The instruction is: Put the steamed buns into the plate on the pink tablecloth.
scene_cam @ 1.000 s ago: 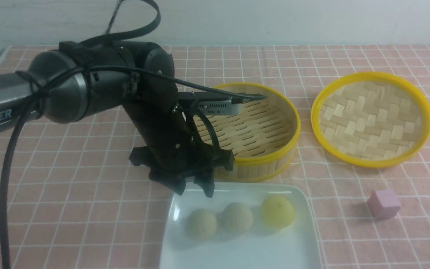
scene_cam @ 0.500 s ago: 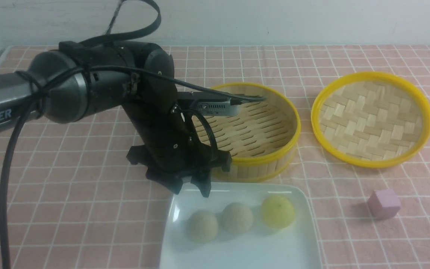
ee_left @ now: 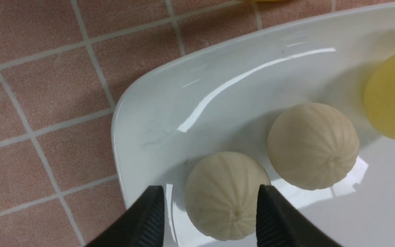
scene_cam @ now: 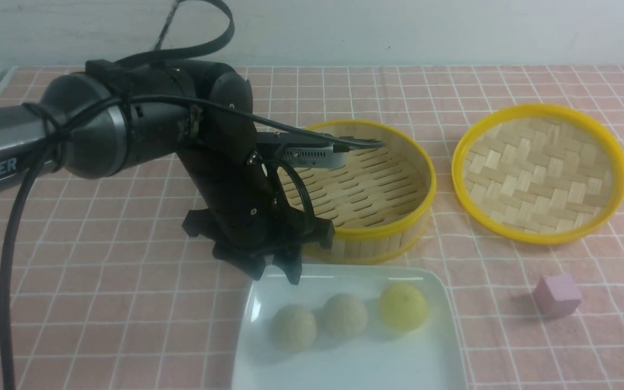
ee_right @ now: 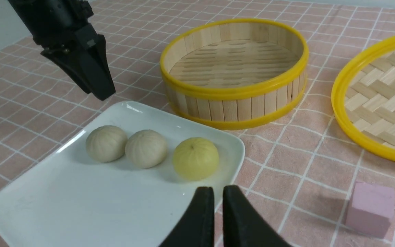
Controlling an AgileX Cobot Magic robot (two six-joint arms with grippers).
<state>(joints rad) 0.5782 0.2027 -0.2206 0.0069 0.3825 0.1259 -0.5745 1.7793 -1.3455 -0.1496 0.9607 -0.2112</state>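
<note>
Jaws on the left gripper (scene_cam: 275,277) stand wide and empty, low over the back edge of the plate (scene_cam: 377,363). Jaws on the right gripper (ee_right: 218,188) are almost closed, holding nothing. All three buns (scene_cam: 344,316) sit in the plate on the pink cloth (scene_cam: 101,303). I think a low swing by the left gripper could knock the nearest bun (scene_cam: 293,326) out.

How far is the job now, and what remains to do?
Done: all three steamed buns lie in the plate; the steamer basket is empty. In hand: nothing; the left gripper, jaws open, hangs near the plate's rim. Left: apparently only pulling the arm away.
</note>
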